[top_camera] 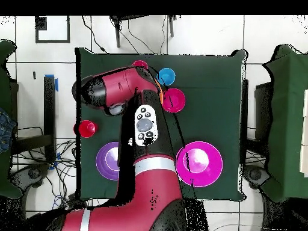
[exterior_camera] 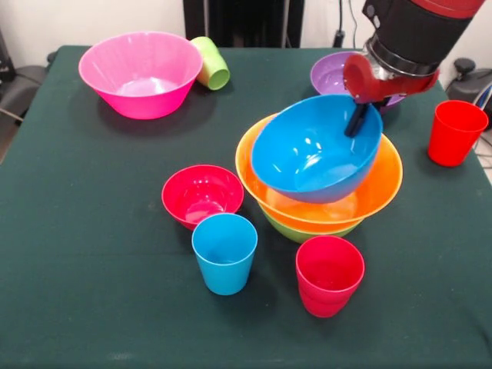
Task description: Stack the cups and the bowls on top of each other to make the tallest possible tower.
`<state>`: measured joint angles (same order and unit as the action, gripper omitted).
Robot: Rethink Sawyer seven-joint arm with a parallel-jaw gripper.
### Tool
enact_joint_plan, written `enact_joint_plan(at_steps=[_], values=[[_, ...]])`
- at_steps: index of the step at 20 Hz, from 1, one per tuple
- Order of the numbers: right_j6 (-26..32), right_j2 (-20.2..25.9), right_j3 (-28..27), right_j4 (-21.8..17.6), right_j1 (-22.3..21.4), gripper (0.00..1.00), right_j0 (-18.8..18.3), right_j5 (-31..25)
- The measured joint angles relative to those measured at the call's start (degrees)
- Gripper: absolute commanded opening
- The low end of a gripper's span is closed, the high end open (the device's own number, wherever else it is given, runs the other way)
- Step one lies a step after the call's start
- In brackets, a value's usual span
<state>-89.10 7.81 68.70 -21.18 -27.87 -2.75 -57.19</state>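
I see the glossy blue plastic bowl [exterior_camera: 315, 150] at centre right of the front view, tilted, held above the big orange bowl [exterior_camera: 377, 192], which sits on a lime green bowl [exterior_camera: 296, 229]. My gripper [exterior_camera: 358, 115] pinches the blue bowl's far rim. A small red bowl [exterior_camera: 201, 194], sky blue cup [exterior_camera: 224, 252] and red cup [exterior_camera: 329, 274] stand nearby; the big pink bowl [exterior_camera: 141, 73] sits upper left.
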Motion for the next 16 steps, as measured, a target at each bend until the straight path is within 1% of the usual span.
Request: enact_joint_plan(at_steps=[9, 16], values=[[0.0, -2.5, -0.3, 0.3, 1.0, 0.0, 1.0, -0.1], [0.0, -4.1, -1.5, 0.8, 2.0, 0.0, 1.8, -0.1]])
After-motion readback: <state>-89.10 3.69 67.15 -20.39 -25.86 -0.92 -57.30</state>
